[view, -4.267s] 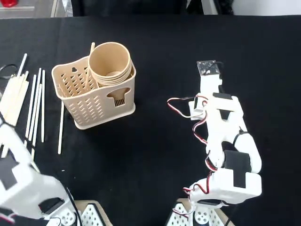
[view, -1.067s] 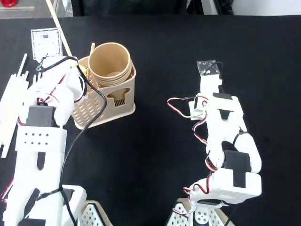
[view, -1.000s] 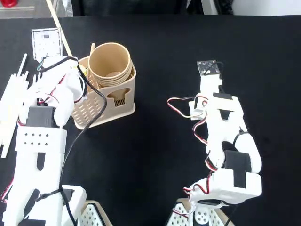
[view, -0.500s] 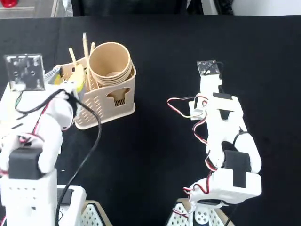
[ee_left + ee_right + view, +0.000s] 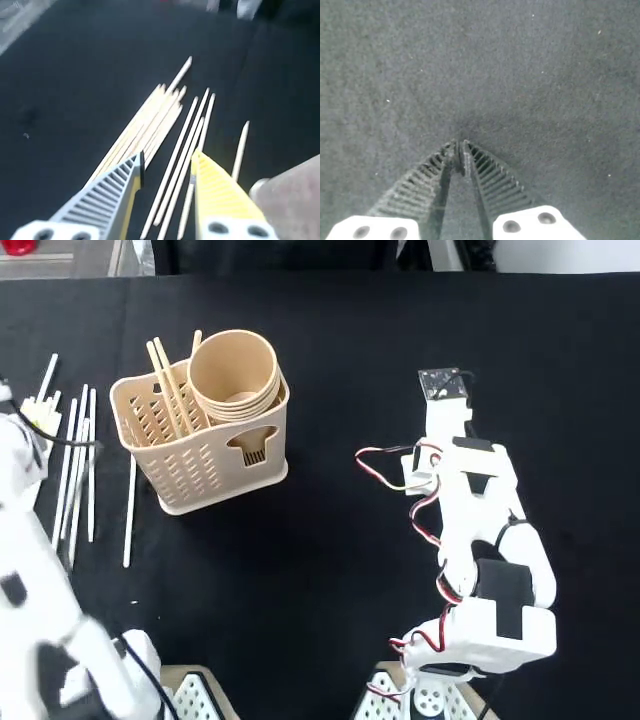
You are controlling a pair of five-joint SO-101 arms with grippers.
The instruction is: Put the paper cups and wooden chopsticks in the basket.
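Observation:
The cream basket (image 5: 215,455) stands at the table's left centre. A stack of paper cups (image 5: 233,375) sits in its right compartment, and three wooden chopsticks (image 5: 168,385) lean in its left one. Several loose chopsticks (image 5: 78,465) lie on the black cloth left of the basket. My left gripper (image 5: 167,157) hovers open over these loose chopsticks (image 5: 172,142), nothing between its fingers. In the high view the left gripper (image 5: 38,417) is at the far left edge. My right gripper (image 5: 459,147) is shut and empty, pointing down at bare cloth right of the basket.
The right arm (image 5: 475,510) stands folded at the table's right centre. One chopstick (image 5: 129,510) lies just beside the basket's left wall. The basket's corner (image 5: 292,197) shows close to the left gripper. Black cloth covers the table.
The left arm carried chopsticks over the basket, let them drop into the left compartment, then swung back left over the loose chopsticks. The right arm has not moved.

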